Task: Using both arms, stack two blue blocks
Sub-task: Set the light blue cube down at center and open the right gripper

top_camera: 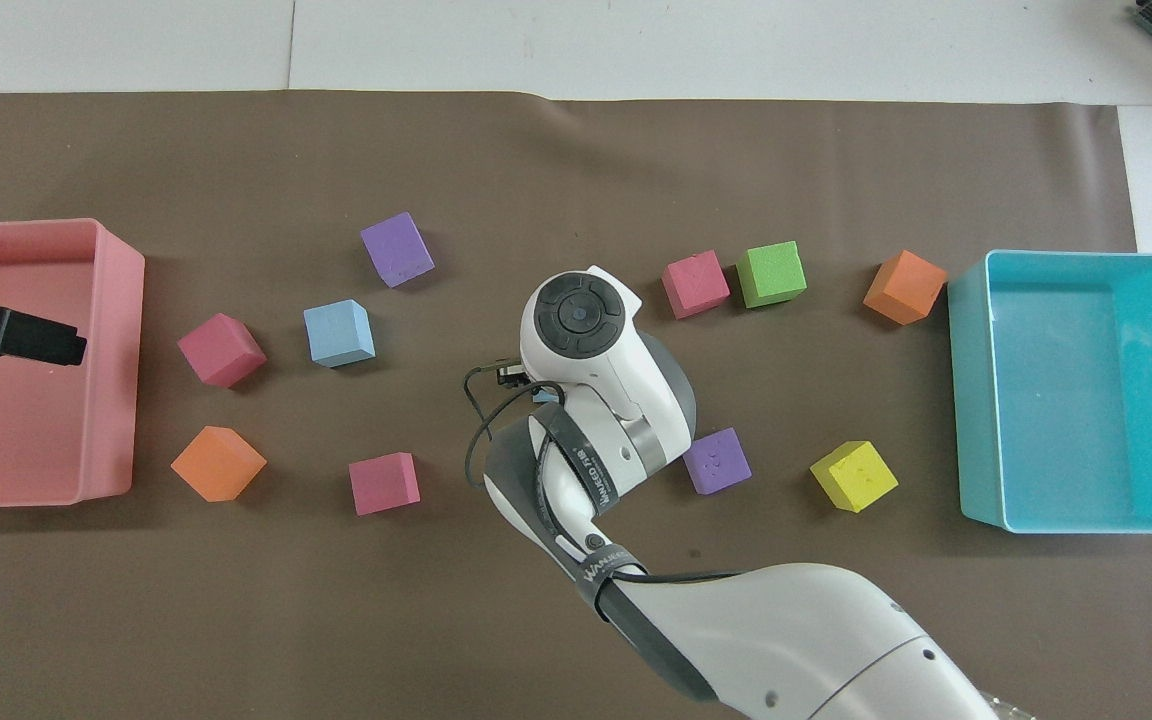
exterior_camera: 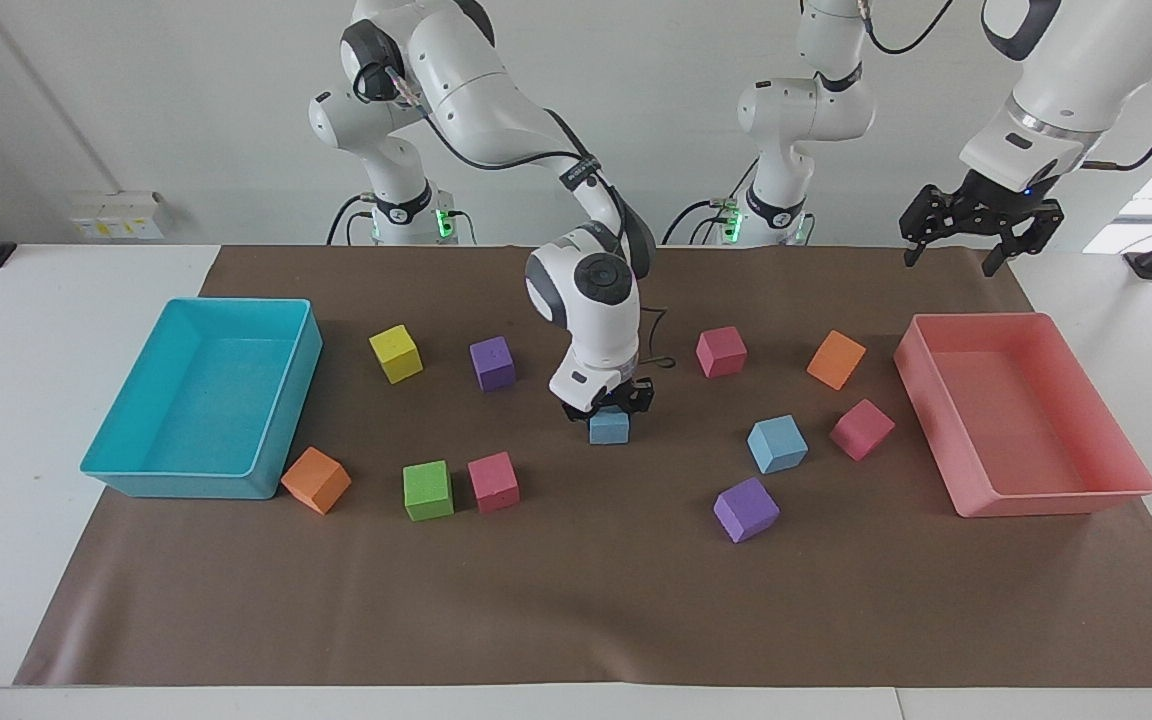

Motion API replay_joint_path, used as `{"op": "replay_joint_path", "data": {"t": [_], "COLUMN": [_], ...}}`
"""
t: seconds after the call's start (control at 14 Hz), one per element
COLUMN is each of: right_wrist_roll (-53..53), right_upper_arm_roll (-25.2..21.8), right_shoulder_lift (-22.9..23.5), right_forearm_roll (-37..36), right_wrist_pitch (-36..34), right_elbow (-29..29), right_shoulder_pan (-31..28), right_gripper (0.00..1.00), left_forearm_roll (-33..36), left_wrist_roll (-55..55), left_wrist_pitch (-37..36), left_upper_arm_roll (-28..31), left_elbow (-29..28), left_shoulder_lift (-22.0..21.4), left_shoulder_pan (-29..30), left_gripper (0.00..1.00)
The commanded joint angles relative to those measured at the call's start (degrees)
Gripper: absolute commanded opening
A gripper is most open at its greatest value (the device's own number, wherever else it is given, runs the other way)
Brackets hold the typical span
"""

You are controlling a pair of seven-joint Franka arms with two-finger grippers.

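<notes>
At the centre of the facing view the right gripper [exterior_camera: 610,412] points straight down, its fingers clenched on the sides of one blue block [exterior_camera: 609,428]. Whether that block rests on the table [exterior_camera: 576,600] or is raised just off it cannot be told. In the overhead view the white wrist covers nearly all of it - only a sliver of blue [top_camera: 543,397] shows at the wrist's edge, mid-frame.

The other blue block [exterior_camera: 777,444] lies free on the brown mat in the middle band of the frame, toward the left arm's end of the table. It sits just beside a pink cube [exterior_camera: 861,429], with a purple cube [exterior_camera: 746,509] lower in the frame, farther from the robots. From above the same block [top_camera: 338,333] lies between that pink cube [top_camera: 221,349] and the right arm's wrist, well apart from the held block.

The left arm waits. The left gripper [exterior_camera: 948,262] hangs high in the upper corner of the facing view with its fingers spread wide and nothing between them - in the overhead view it [top_camera: 36,340] is over the pink tray [top_camera: 126,300] at the frame's edge.

The turquoise tray [exterior_camera: 286,420] stands at the right arm's end of the table, with an orange cube [exterior_camera: 316,480] touching or nearly touching its corner.
</notes>
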Motion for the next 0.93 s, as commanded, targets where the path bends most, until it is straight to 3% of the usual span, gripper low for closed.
{"op": "replay_joint_path", "data": {"t": [0.0,0.78,0.85], "right_wrist_roll": [-1.1,2.0,1.9], "right_upper_arm_roll": [0.3,0.3,0.3], "right_shoulder_lift": [-1.9,-2.2,-2.2], "right_forearm_roll": [0.1,0.6,0.6], "right_wrist_pitch": [-0.3,-0.3,-0.2], "right_elbow": [-2.1,-3.1,-3.1], "right_shoulder_pan": [-0.5,-0.5,-0.5], "right_gripper": [0.00,0.00,0.16], "left_forearm_roll": [-0.5,-0.5,-0.5], "left_wrist_roll": [0.0,0.0,0.0], "left_wrist_pitch": [1.4,1.4,1.4], "left_upper_arm_roll": [0.2,0.2,0.2], "left_elbow": [-1.7,-1.7,-1.7], "left_shoulder_lift": [-1.2,-1.2,-1.2], "left_shoulder_pan": [-0.2,-0.2,-0.2], "left_gripper": [1.00,1.00,1.00]}}
